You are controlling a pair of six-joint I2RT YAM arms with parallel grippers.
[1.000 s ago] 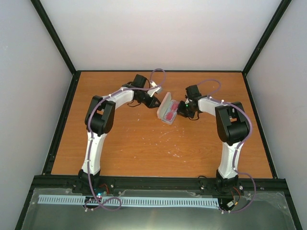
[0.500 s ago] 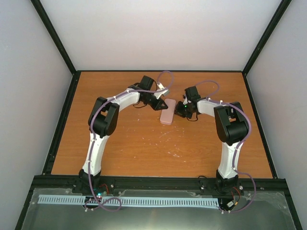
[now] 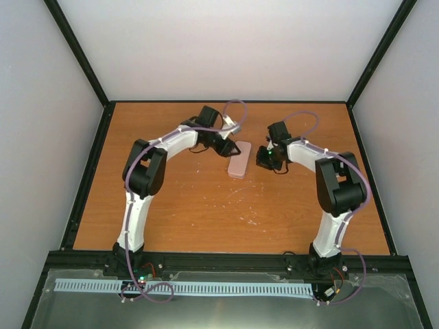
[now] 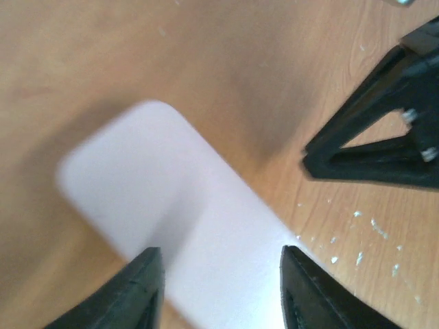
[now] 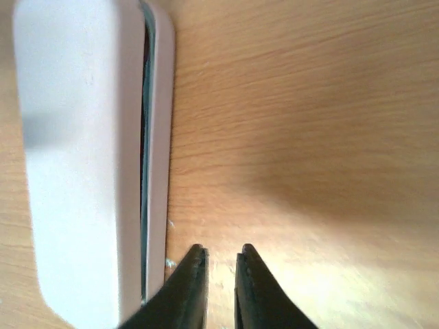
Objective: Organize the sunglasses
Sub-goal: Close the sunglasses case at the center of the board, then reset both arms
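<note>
The pink oblong case (image 3: pixel 239 159) lies closed and flat on the orange table. The sunglasses are hidden; only a thin dark slit (image 5: pixel 145 137) shows between the case's lid and base in the right wrist view. My left gripper (image 3: pixel 230 147) is open and hangs just above the case's far end (image 4: pixel 171 205), its fingers straddling it, empty. My right gripper (image 3: pixel 263 160) is just right of the case (image 5: pixel 75 157), apart from it, almost shut with a narrow gap and nothing between the fingertips (image 5: pixel 195 255).
The right gripper's black fingers (image 4: pixel 384 137) show close beside the case in the left wrist view. White specks (image 3: pixel 250 221) dot the table towards the front. Black frame rails (image 3: pixel 89 171) edge the table on all sides.
The case's lid stood open a second ago, showing red inside, and is now shut. My left gripper moved right onto the case. My right gripper drew slightly away from it.
</note>
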